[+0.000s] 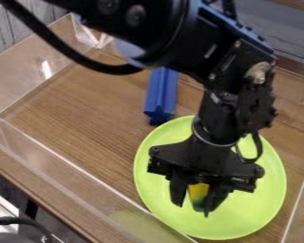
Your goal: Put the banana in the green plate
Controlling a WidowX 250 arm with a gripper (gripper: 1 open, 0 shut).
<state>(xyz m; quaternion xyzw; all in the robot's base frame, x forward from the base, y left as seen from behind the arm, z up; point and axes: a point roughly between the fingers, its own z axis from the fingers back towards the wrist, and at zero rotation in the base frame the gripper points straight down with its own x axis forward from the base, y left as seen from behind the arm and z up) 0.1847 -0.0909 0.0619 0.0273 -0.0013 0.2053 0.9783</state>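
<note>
A large lime-green plate (262, 214) lies on the wooden table at the lower right. My black gripper (200, 196) points straight down over the plate's middle and is shut on the small yellow banana (197, 195), which shows between the fingers just above the plate's surface. I cannot tell whether the banana touches the plate. The arm hides much of the plate's far side.
A blue elongated block (160, 94) lies on the table just beyond the plate's far rim. Clear plastic walls (47, 161) fence the table on the left and front. The wooden tabletop (79, 104) stretches to the left of the plate.
</note>
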